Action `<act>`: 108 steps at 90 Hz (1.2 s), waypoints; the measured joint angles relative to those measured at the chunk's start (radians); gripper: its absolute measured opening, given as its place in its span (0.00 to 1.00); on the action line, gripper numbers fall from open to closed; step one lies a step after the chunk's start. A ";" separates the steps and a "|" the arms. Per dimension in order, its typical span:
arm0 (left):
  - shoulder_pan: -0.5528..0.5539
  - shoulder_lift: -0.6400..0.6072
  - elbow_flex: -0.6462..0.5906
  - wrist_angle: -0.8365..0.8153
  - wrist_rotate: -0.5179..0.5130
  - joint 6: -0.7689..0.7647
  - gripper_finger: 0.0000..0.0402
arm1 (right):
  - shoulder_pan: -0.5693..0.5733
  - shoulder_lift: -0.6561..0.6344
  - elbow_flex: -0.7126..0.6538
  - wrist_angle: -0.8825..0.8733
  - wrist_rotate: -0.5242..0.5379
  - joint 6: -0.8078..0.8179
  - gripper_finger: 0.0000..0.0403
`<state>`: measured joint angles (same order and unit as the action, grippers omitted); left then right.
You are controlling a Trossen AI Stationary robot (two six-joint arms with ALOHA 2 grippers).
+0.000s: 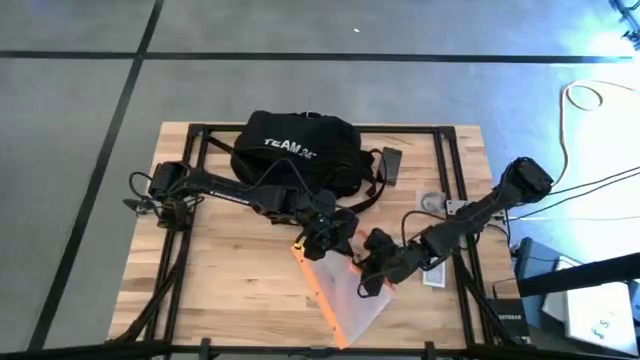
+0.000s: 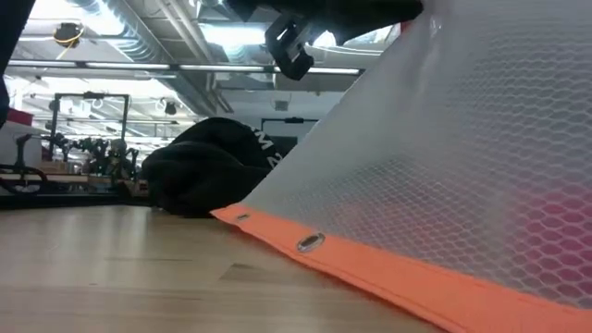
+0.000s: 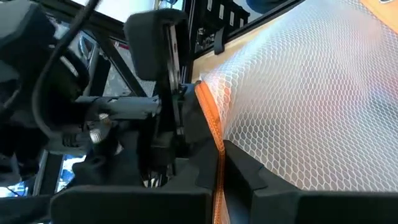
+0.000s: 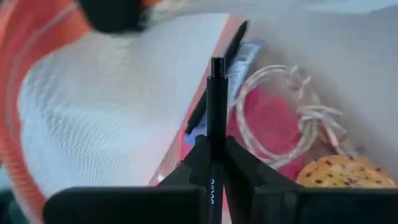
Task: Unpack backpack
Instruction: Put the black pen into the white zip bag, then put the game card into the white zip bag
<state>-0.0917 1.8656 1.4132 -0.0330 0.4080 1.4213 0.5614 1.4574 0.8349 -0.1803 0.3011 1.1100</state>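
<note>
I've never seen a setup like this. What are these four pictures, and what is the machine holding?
Two robot arms work at a wooden table. One picture looks straight down, one looks level across the tabletop, and two come from cameras on the arms' wrists. A black backpack lies at the table's far edge. Near the front is a see-through mesh pouch with orange trim. The left gripper is shut on the pouch's orange edge. The right gripper is shut on a thin black pen at the pouch, where a cord and a cookie also show.

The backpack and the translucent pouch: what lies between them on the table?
In the low view, only bare wooden table lies between the backpack and the pouch. In the high view, the left gripper hangs over that stretch.
</note>
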 joint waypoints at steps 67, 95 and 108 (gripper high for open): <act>0.001 0.002 0.000 0.001 -0.001 0.007 0.00 | 0.001 0.000 0.000 0.093 -0.077 -0.336 0.62; 0.001 0.002 0.000 0.001 -0.001 0.015 0.00 | 0.001 -0.070 0.012 0.023 -0.189 -0.338 0.70; 0.001 0.002 0.000 0.000 -0.001 0.015 0.00 | 0.002 -0.149 0.063 -0.157 -0.142 -0.338 0.70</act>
<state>-0.0906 1.8671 1.4132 -0.0326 0.4072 1.4361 0.5636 1.3080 0.8976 -0.3369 0.1593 0.7715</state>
